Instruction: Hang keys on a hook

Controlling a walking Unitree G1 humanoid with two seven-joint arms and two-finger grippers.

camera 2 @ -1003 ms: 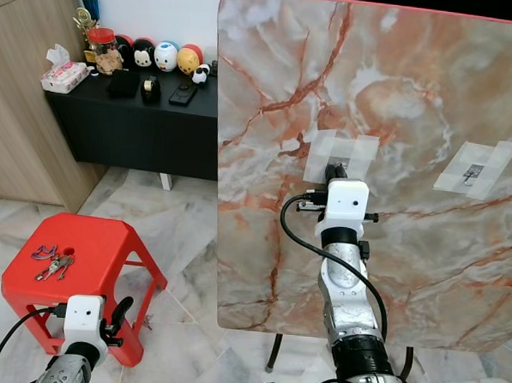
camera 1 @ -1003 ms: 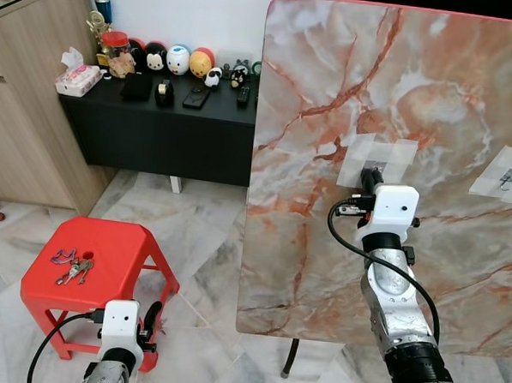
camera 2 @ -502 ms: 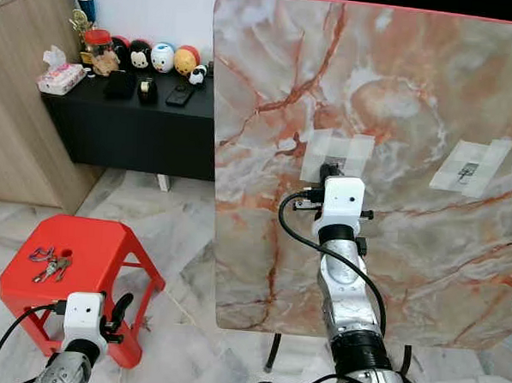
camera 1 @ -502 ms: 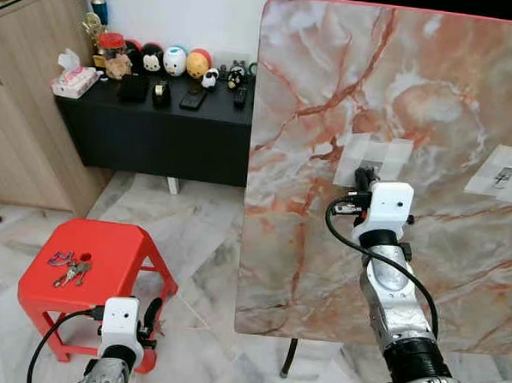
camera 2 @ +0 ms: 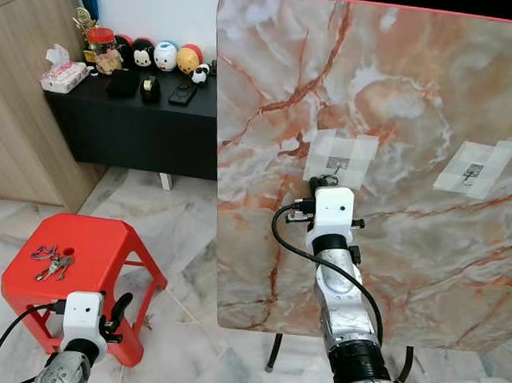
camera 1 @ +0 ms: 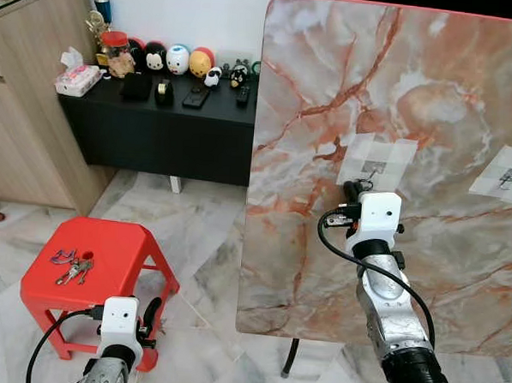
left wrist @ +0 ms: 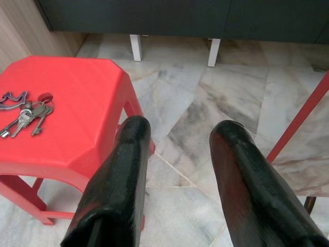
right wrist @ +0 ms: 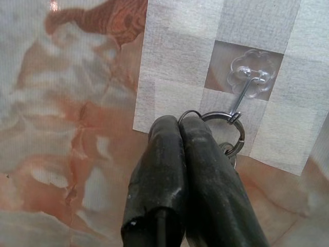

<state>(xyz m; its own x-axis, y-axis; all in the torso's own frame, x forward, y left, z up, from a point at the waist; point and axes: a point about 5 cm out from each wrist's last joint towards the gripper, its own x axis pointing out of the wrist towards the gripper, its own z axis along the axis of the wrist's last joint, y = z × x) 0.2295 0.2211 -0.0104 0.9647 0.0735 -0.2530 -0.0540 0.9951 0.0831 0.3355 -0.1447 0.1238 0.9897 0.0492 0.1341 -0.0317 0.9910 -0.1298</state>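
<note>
Now right gripper (right wrist: 180, 128), raised, pinches key ring (right wrist: 226, 131) at hook (right wrist: 245, 88).

red stool (camera 1: 115, 257), black sideboard (camera 1: 156, 126), tissue pack (camera 1: 77, 79)

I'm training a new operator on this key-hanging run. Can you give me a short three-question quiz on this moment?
1. True or false: the right end effector is shut on a key ring at the hook.
2. The second bunch of keys lies on: A) the black cabinet B) the red stool C) the floor
3. Fill in: the left end effector's fingers are ____.

Key: 1 true; 2 B; 3 open
</note>
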